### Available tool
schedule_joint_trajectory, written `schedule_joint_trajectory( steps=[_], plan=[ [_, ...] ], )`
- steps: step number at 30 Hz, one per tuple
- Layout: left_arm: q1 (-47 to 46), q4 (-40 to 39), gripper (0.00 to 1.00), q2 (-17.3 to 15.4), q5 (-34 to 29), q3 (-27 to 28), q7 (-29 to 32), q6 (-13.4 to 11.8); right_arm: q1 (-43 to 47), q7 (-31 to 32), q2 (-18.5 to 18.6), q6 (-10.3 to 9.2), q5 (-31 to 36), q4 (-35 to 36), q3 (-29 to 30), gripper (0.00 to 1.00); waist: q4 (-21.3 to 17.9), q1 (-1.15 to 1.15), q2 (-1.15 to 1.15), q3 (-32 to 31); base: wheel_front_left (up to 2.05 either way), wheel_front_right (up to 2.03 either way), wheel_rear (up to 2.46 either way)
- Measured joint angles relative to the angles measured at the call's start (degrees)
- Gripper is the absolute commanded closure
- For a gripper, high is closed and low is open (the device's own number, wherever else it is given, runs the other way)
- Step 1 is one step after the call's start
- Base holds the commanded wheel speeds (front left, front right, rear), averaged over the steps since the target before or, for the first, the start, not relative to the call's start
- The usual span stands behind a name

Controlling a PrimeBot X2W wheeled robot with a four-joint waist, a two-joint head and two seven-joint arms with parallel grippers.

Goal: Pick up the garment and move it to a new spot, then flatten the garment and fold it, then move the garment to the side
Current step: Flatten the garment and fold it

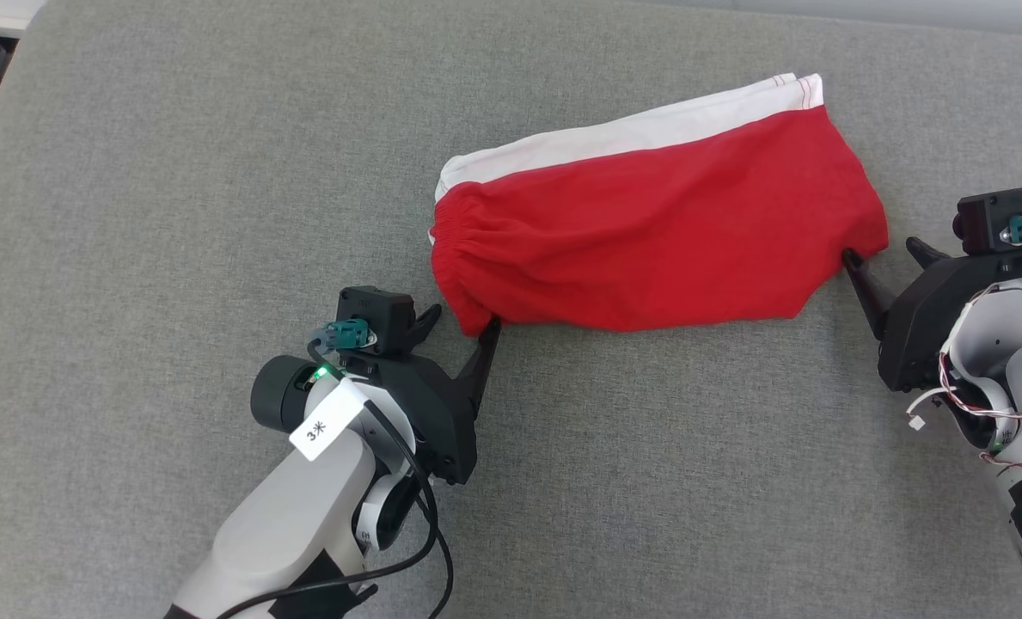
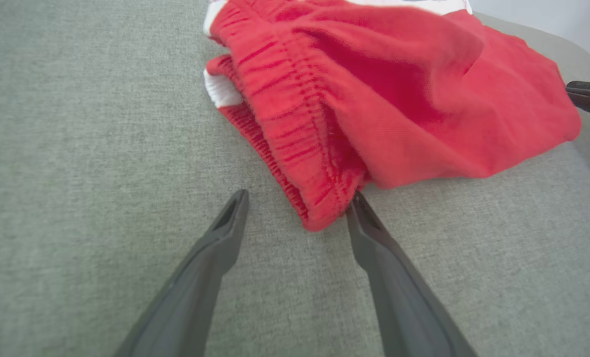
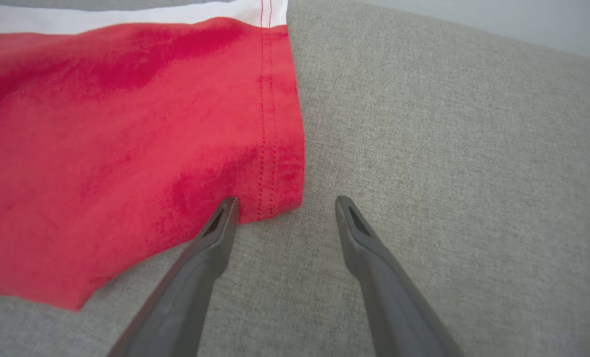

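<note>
The red shorts [image 1: 648,232] lie on a grey upholstered surface [image 1: 175,215], stretched between the two tools. A white side stripe [image 1: 631,133] runs along the edge farthest from both. The left gripper [image 1: 463,320] has its fingers spread wide and holds nothing. In its wrist view the gathered elastic waistband [image 2: 295,124] has its corner just ahead of the fingertips, in the gap and touching the inner side of one finger. The right gripper [image 1: 882,251] is likewise spread and empty. In its wrist view the stitched leg hem [image 3: 270,124] ends just past its tips, with the corner brushing one finger and the other finger out over bare fabric.

As to progress, the shorts look laid one leg over the other and fairly flat, with soft wrinkles near the waistband and a slight bulge there in the left wrist view. I would judge the move to a new spot and most of the flattening done, and probably one fold in place, though I cannot be sure of the layers. What seems left is a grip on these two near corners – for a further fold or for carrying the shorts aside.

No container is part of this scene – the shorts rest directly on the grey surface.
</note>
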State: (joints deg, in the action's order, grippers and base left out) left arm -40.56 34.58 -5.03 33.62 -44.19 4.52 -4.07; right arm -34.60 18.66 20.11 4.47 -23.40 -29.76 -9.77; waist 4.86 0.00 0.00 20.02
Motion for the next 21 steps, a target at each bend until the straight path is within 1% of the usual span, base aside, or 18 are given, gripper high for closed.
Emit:
schedule_joint_trajectory(
  steps=[5, 8, 12, 14, 21],
  plan=[
    [-0.09, 0.27, 0.0, 0.44, 0.03, 0.09, -0.09, 0.03, -0.49, -0.03, -0.88, -0.03, -1.57, -1.36, 1.07, 0.0, 0.45, 0.0, 0.0, 0.28, 0.0, 0.0, 0.0],
    [-0.89, 0.56, 0.0, 0.84, 0.03, -0.07, -0.1, 0.07, -1.15, -0.03, -0.98, -0.43, -2.11, -1.79, 1.85, 0.0, 0.89, 0.0, 0.0, 0.51, 0.0, 0.0, 0.0],
    [-1.24, 0.97, 0.0, 1.3, 0.03, -0.15, -0.54, 0.16, -2.76, -0.01, -1.53, -0.51, -4.61, -3.25, 3.68, 0.0, 1.76, 0.0, 0.0, 1.06, 0.0, 0.0, 0.0],
    [-1.44, 1.04, 0.0, 1.36, 0.04, -0.21, -0.55, 0.56, -3.36, 0.08, -1.78, -0.51, -5.12, -3.83, 3.9, 0.0, 2.08, 0.0, 0.0, 1.32, 0.0, 0.0, 0.0],
    [-2.18, 1.72, 0.0, 1.52, 0.1, -0.3, -1.3, 0.56, -5.81, 1.57, -2.41, -0.43, -5.35, -5.87, 3.49, 0.0, 2.86, 0.0, 0.0, 1.89, 0.0, 0.0, 0.0]
  ],
)
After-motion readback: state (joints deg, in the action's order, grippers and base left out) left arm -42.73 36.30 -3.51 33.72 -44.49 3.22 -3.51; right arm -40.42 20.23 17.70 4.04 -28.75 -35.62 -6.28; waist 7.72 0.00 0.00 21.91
